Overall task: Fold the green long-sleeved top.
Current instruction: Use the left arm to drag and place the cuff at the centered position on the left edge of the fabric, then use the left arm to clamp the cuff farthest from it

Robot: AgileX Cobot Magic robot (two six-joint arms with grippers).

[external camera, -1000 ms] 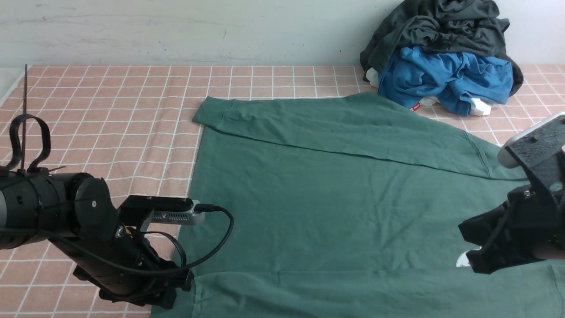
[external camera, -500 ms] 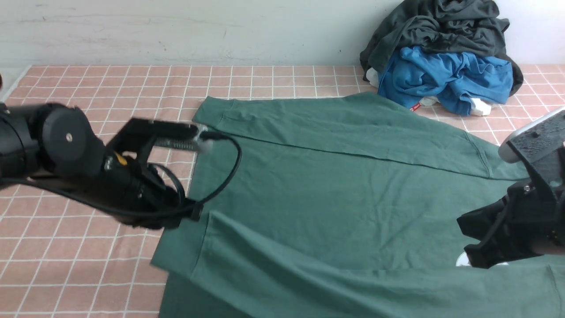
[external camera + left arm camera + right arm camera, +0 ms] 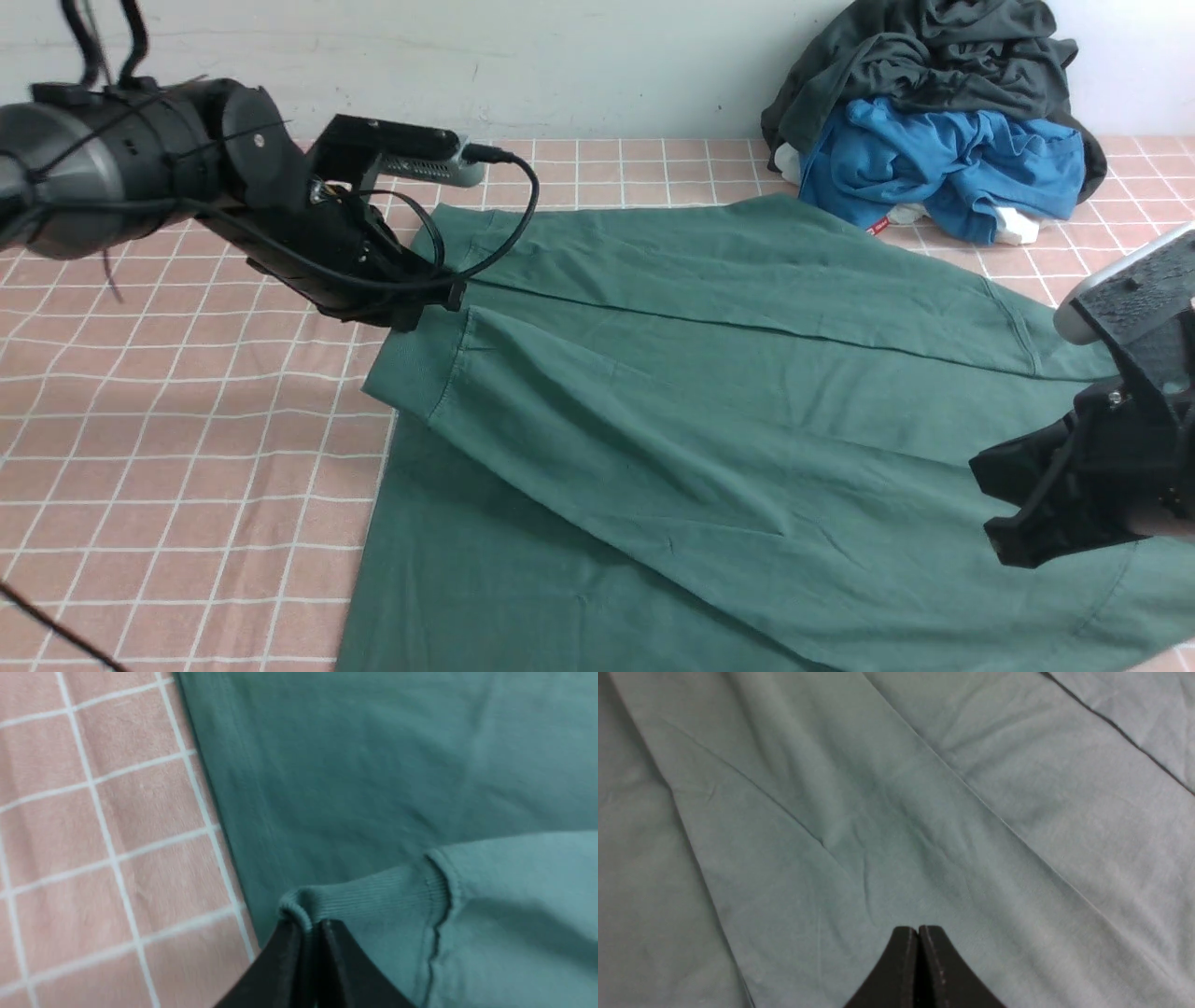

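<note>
Slippage risk: left gripper (image 3: 310,927) pinches only the cuff (image 3: 369,896) rim of the green long-sleeved top (image 3: 700,420); right gripper (image 3: 918,931) closed, empty.

Black left arm (image 3: 140,177) with looped black cable (image 3: 535,203)

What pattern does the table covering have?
The table covering is pink with a white grid; front view shows it best.
</note>
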